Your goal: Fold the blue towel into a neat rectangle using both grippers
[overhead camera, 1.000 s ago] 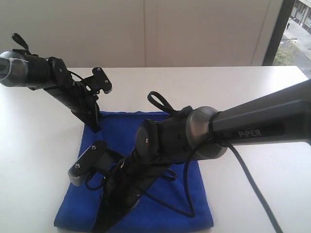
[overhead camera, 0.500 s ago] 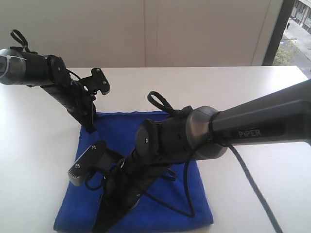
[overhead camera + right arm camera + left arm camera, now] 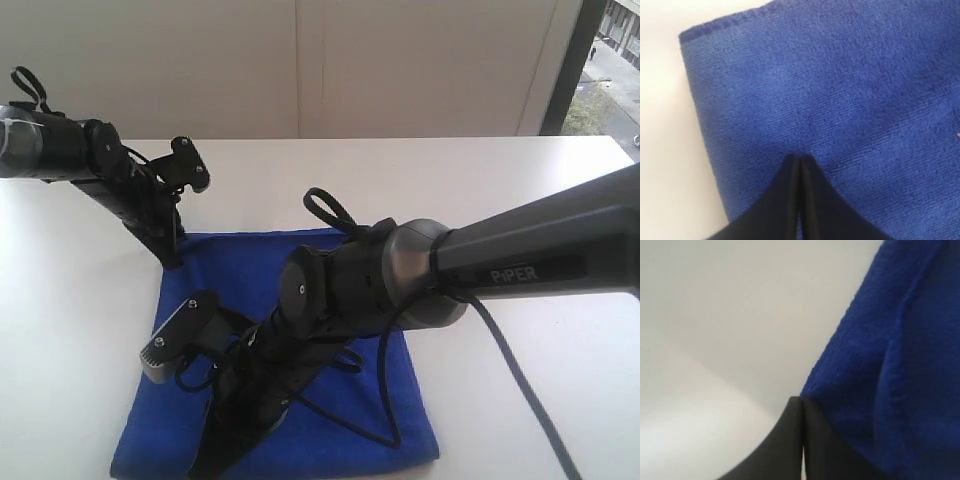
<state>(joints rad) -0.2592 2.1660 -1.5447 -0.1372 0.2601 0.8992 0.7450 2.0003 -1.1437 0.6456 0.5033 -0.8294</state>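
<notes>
The blue towel (image 3: 850, 90) is soft, fuzzy cloth with a nubby microfibre pile and a stitched hem, matt all over. The bench (image 3: 500, 190) under it is smooth, white and dull. The fingers (image 3: 782, 205) look like matt black plastic. The right arm's housing (image 3: 530, 245) is dark grey with a satin sheen, and its cable (image 3: 517, 383) is smooth black.

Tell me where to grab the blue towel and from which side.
Take the blue towel by its far-left corner, probably coming in low from the table side. It lies flat, so only its edges offer a lip, and the left gripper, jaws shut, sits right at that corner.
</notes>
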